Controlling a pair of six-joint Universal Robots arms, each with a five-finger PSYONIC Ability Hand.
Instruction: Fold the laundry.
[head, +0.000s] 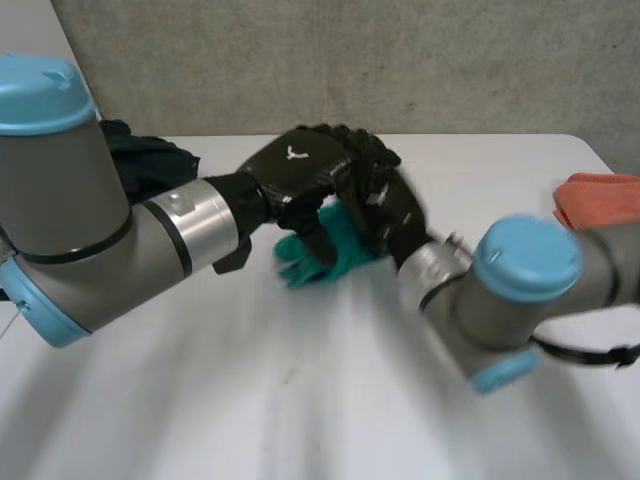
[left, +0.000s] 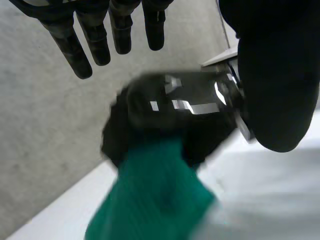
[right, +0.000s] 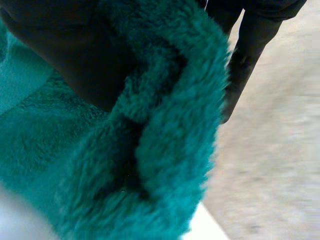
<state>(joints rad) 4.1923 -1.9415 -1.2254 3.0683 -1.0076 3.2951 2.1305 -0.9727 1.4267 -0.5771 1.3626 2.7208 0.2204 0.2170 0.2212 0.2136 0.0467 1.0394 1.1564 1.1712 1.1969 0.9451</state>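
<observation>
My right hand (head: 385, 205) is raised over the middle of the white desk (head: 300, 400), its fingers (right: 245, 55) and thumb closed on a bunched fold of the fluffy teal towel (head: 318, 252), which hangs below it above the desk. My left hand (head: 300, 172) hovers close beside it, fingers (left: 95, 42) straight and holding nothing. An orange cloth (head: 600, 200) lies at the desk's right edge; a dark garment (head: 150, 160) sits at the far left

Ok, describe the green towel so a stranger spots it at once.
On the white table, look where the left hand and right hand meet. The green towel is bunched there in the right one. It alone is fluffy green; the orange cloth and dark cloth lie at the edges.
</observation>
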